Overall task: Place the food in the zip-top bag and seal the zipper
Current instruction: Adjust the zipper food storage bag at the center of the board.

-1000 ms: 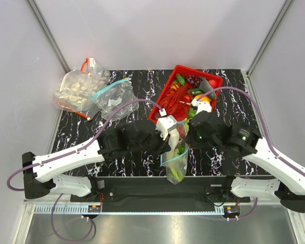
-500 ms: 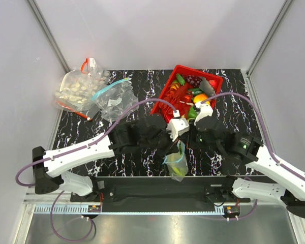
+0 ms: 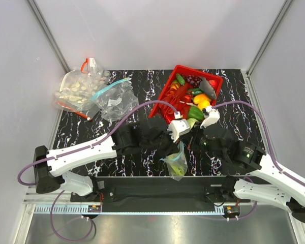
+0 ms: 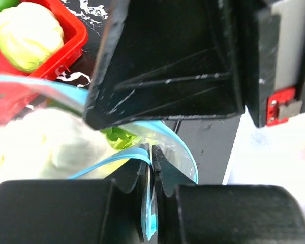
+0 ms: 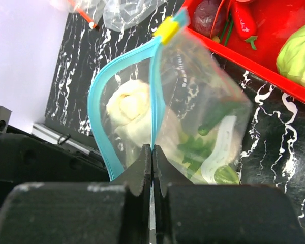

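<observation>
Pressing shut the zip-top bag (image 3: 176,161)

Above the black marbled table (image 3: 142,91), on the near side of the red basket (image 3: 201,71), the clear bag hangs in the air between the two arms. The food (image 5: 128,109) is inside: a white oval piece, a pale stalk and green leaves show through the plastic. The zipper (image 5: 94,101) is only partly joined; in the right wrist view one teal track bows away from the other, leaving the mouth agape. The right gripper (image 5: 152,152) is clamped flat on the strip where the tracks meet. The left gripper (image 4: 152,170) has its fingers all but together, with the teal strip running through the thin slit between them. To seal well, I judge one hand should anchor its end while the other slides along under a light pinch, keeping the strip taut so the tracks mate and no leaf gets trapped.
</observation>
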`<move>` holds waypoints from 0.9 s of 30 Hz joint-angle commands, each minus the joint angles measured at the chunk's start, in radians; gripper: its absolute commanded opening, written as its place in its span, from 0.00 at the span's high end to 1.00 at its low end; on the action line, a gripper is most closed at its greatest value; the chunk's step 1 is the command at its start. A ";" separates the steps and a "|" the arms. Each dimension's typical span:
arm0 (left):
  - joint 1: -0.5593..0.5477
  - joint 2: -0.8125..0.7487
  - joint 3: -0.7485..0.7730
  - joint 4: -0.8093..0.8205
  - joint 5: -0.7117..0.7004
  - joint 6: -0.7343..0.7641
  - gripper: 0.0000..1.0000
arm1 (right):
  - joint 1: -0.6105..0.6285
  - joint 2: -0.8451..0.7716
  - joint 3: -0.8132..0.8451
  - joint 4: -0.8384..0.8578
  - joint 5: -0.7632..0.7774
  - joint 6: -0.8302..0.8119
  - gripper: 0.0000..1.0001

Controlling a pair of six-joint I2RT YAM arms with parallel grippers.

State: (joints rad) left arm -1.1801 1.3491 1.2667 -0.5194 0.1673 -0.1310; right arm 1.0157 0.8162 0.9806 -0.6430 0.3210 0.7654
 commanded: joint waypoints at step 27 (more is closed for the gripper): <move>0.134 -0.133 -0.127 0.179 0.104 -0.102 0.01 | 0.009 0.003 -0.019 0.115 0.072 0.060 1.00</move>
State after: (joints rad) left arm -1.0470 1.2221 1.1343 -0.4210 0.1928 -0.2581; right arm 1.0157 0.8204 0.9535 -0.5941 0.3511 0.8097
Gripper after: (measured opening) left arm 0.988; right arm 0.011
